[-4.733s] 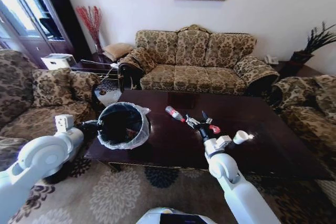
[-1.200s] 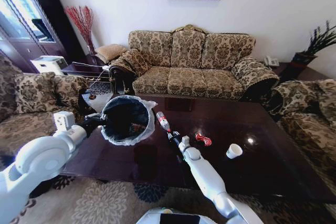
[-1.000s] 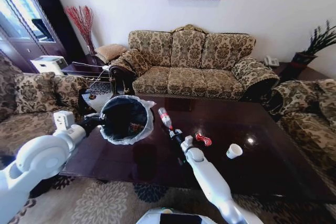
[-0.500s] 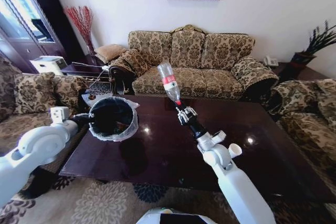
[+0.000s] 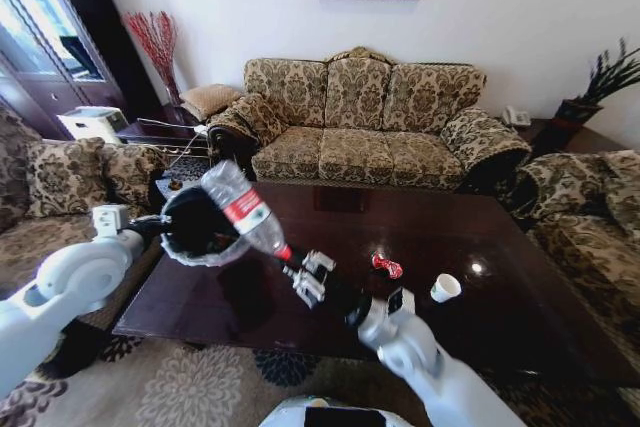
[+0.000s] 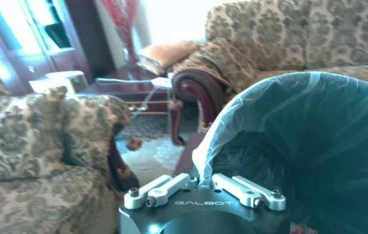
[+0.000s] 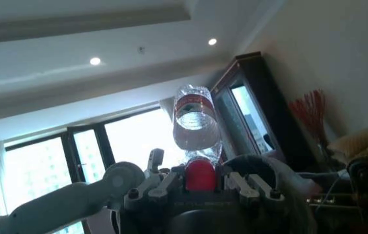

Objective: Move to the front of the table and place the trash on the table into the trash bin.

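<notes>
1. My right tool [image 5: 298, 269] is clamped on the red cap end of the clear bottle [image 5: 240, 209]. The right wrist view shows that cap pinched between my fingers [image 7: 164, 181].

2. The bottle is lifted off the counter [image 5: 470, 237]. Its long axis slants up and away from my right tool toward my left, base end highest, red label around the middle.

3. My left tool [image 6: 202, 191] grips the rim of the trash bin [image 5: 200, 227], fingers closed on the folded-over liner, and holds the bin up at the counter's left end with its mouth tipped toward the bottle.

4. The relation that counts: the bin lies to the left of my right tool, and the bottle's base already overlaps the bin's mouth in the head view. I cannot tell from here whether the base is truly over the opening or only in front of it.

5. I judge that the bottle must point base-first into the mouth before letting go, or it may strike the rim.

6. A red crumpled can [image 5: 387, 265] and a white paper cup [image 5: 445, 288] remain on the counter to my right, nearer my right arm.
</notes>
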